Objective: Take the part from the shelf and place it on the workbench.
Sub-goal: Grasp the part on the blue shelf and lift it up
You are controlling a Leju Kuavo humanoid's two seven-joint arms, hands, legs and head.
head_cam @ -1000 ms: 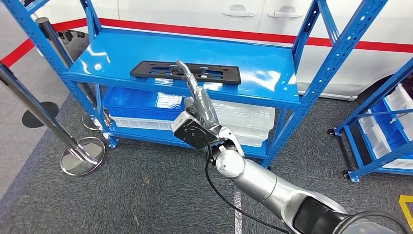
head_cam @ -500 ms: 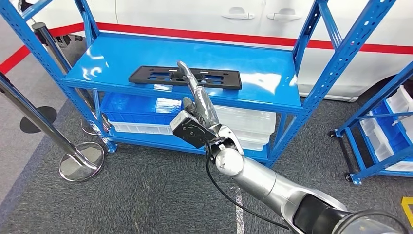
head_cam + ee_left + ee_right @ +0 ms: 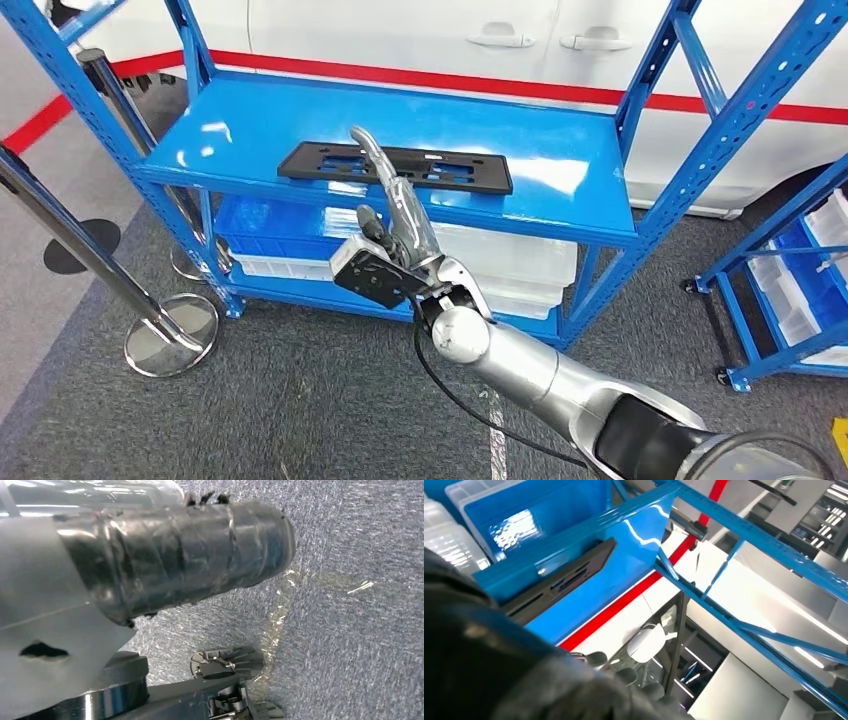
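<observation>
One flat black part [image 3: 396,166] lies on the top shelf [image 3: 560,165] of the blue rack, towards its near edge and about midway along, lengthwise from left to right, with slots cut through it. Your right hand [image 3: 395,215] reaches up from the silver arm in front of the rack, its fingers stretched out straight and together, with the tips over the far edge of the part; you cannot tell from the head view whether they touch it, and the hand has hold of nothing. From the right wrist the part [image 3: 564,580] shows as a dark slotted strip just past the shelf's front lip. Your left hand [image 3: 170,555] hangs over grey carpet, and its finger state cannot be told. Below the top shelf sit blue and clear bins [image 3: 280,220]. Left of the rack stands a chrome stanchion [image 3: 165,330]; behind the rack is a white car [image 3: 520,40] with a red barrier belt in front of it.
</observation>
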